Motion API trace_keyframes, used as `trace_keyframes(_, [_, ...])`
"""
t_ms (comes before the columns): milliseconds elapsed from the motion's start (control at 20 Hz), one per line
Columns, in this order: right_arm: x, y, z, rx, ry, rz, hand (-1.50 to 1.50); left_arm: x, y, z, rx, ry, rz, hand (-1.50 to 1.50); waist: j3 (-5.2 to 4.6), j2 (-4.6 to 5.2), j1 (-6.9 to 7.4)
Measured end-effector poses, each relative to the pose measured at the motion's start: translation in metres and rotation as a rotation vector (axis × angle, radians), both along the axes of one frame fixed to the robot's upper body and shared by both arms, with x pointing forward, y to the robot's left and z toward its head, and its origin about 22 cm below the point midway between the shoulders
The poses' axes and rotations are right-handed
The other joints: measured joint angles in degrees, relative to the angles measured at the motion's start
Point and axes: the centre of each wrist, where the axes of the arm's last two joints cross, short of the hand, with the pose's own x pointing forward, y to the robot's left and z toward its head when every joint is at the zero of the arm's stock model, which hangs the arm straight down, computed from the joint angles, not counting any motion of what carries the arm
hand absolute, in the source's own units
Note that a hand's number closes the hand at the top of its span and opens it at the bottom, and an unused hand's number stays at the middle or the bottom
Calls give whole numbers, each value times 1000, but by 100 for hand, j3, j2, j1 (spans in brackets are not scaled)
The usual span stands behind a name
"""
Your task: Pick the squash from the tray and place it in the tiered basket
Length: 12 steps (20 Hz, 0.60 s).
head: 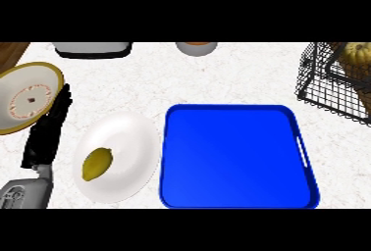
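Note:
The blue tray point(308, 152) lies in the middle right of the counter, and nothing shows on it. At the far right edge stands the black wire tiered basket point(326, 98), with a yellow-orange squash point(358, 55) inside its upper part, partly cut off by the view's edge. My left hand point(47, 130) shows at the left edge, open with its fingers straight and pointing away, resting beside the plates and holding nothing. My right hand shows nowhere in this view.
A white plate point(127, 137) with a yellow fruit point(96, 164) lies left of the tray. A gold-rimmed plate point(29, 95) sits at the far left. A grey appliance point(92, 49) and a small bowl point(196, 47) stand along the back.

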Motion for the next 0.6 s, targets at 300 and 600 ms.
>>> trace_keyframes(300, [-47,-43,13,117,-2,-22,-150,-5,10,-1,7,11,26,0,-2,-39,-136])
trace_keyframes(600, [-113,-85,3,163,-39,-3,-150,-7,13,-2,5,15,39,0,-2,-45,-203])
